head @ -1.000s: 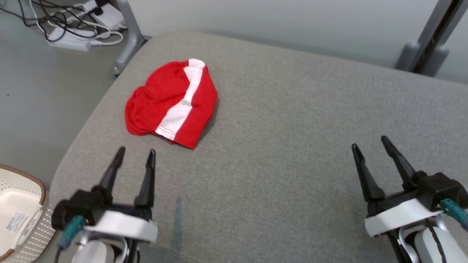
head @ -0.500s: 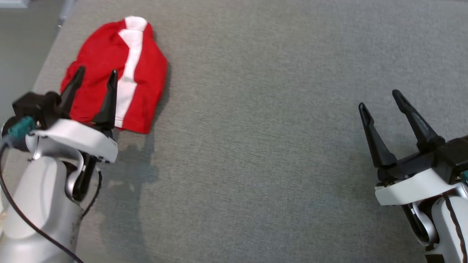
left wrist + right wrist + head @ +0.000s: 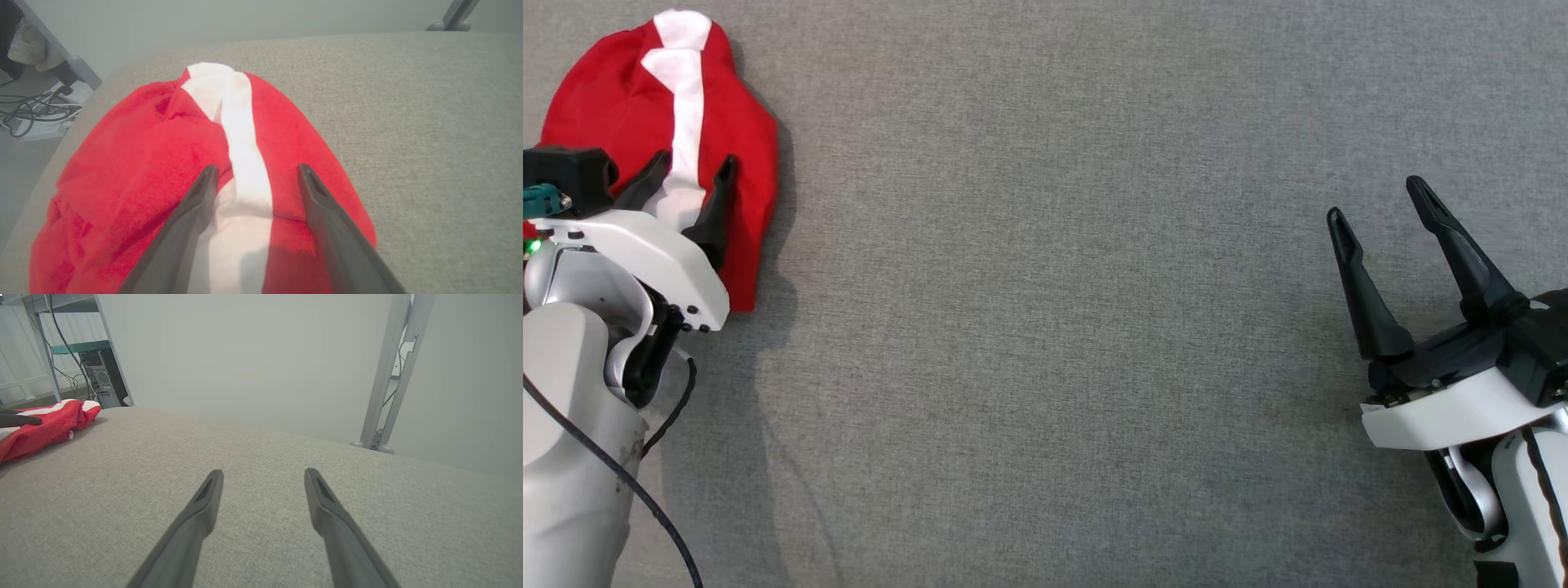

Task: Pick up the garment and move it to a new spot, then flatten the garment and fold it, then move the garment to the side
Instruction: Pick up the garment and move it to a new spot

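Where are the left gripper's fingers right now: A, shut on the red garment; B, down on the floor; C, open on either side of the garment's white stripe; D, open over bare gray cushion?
C: the left gripper is open, one finger on each side of the white stripe on the red garment.

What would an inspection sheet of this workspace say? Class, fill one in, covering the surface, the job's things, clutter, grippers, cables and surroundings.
Surface: grey fabric cushion, bare apart from the garment.
Job's things: red garment with a white stripe, lying bunched at the robot's left.
Clutter: nothing seen.
Grippers: left gripper open, fingers on either side of the stripe, over the garment; contact cannot be told. Right gripper open over bare cushion.
Cables: tangled cables on the floor beyond the cushion.
Surroundings: pale wall, grey metal posts, computer tower.
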